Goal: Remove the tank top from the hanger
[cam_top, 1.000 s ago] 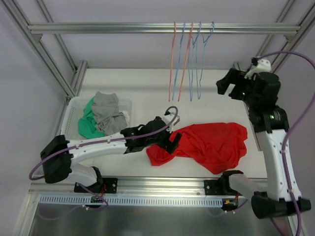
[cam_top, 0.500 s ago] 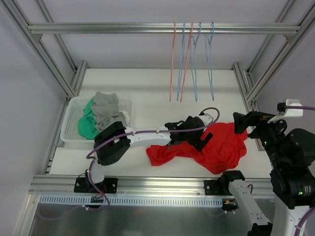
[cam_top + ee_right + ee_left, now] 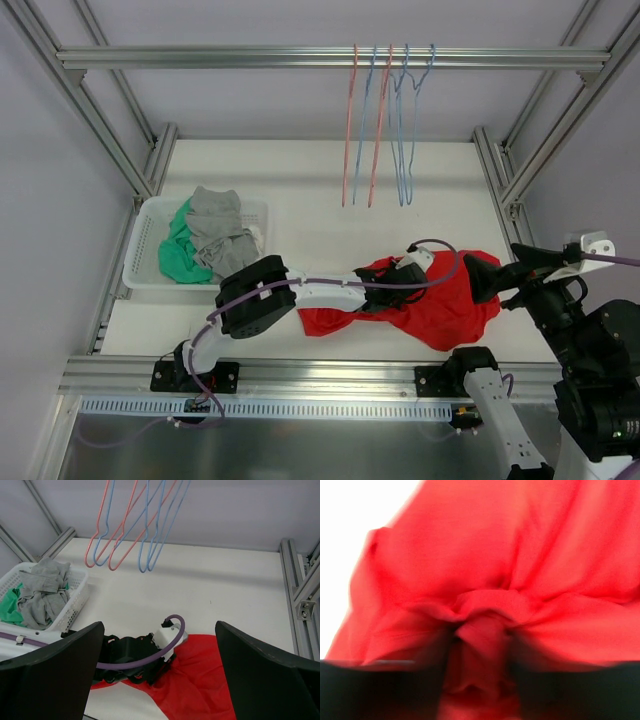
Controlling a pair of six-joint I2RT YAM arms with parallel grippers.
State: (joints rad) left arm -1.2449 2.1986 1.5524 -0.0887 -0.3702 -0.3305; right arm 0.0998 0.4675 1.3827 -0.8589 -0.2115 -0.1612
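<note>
Top (image 3: 440, 300) lies on worktop (image 3: 300, 200), no hanger visible in it. Left gripper (image 3: 392, 296) jaws pinching a fold; right gripper (image 3: 487, 278) jaws spread.

Left arm (image 3: 300, 292): white tubular links joined by chunky black joint housings; black base block bolted to a black plate at the table's near edge. A purple cable (image 3: 440, 262) ran along the links and arched in a loop over the wrist, which carried a small white module. Left gripper (image 3: 392, 300): black, blurred at the lower edge of its own wrist view.

Right arm (image 3: 590, 375): same white links, large black housings, purple cable at the upper end, a white bracket (image 3: 588, 244) on the wrist. Right gripper (image 3: 159, 677): two broad, matte black fingers (image 3: 50, 672) with rounded, sloping outlines.
</note>
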